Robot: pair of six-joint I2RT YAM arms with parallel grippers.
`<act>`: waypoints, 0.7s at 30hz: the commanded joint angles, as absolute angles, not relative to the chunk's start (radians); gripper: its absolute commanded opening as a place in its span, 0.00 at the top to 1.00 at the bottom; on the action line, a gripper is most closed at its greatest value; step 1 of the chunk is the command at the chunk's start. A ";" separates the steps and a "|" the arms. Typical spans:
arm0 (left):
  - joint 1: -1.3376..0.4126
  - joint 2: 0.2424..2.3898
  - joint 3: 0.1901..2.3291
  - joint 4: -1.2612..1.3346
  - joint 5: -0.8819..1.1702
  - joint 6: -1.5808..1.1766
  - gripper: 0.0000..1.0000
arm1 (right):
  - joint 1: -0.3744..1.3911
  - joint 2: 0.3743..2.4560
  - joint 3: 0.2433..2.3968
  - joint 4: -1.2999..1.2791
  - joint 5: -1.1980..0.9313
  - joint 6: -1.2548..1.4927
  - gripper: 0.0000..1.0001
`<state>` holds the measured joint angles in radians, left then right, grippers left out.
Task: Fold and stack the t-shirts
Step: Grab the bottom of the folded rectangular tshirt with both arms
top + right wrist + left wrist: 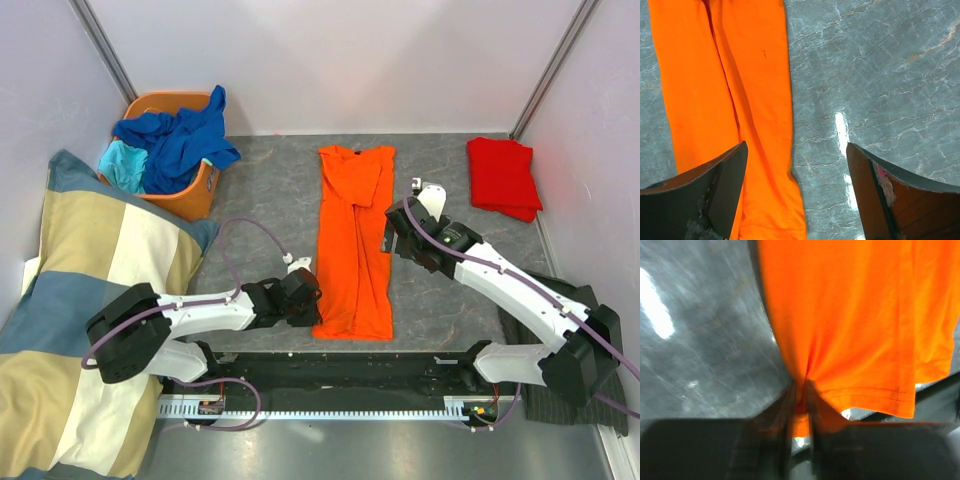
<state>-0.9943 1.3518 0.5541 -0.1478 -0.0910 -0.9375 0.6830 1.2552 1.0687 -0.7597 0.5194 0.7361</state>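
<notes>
**Top view.** A bright orange cotton t-shirt point(352, 240) lies lengthwise down the middle of the grey marbled table point(270, 190). It has been narrowed into a long strip, collar at the far end and hem toward the arms. The left gripper point(305, 297) sits at the near left corner of the hem. The right gripper point(392, 235) hovers at the strip's right edge, about halfway along. A folded red t-shirt point(503, 177) lies well apart at the far right. Royal blue t-shirts point(185, 140) and a turquoise t-shirt point(125, 165) are heaped in the orange basket point(200, 195) at the far left.

**Left wrist view.** The left jaws are clenched on the orange hem, and the cloth fans into creases at the pinch. The bite sits at one corner, close to the edge. A lift from here could drag the strip askew or let the folded layers slide apart.

**Right wrist view.** The right fingers point(722, 180) stand wide apart and hold nothing — one is over the orange cloth, the other over bare table. Closing from here might catch only the top layer, or miss the edge altogether, so the two sides would rise unevenly.

The strip itself is not crisp. Long soft ridges run its length, its edges waver, and a sleeve is tucked in near the collar.
</notes>
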 commanded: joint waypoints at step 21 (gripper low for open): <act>-0.913 1.192 0.940 -0.424 -0.377 -0.769 0.00 | 0.577 1.455 1.179 -0.534 0.473 0.594 0.07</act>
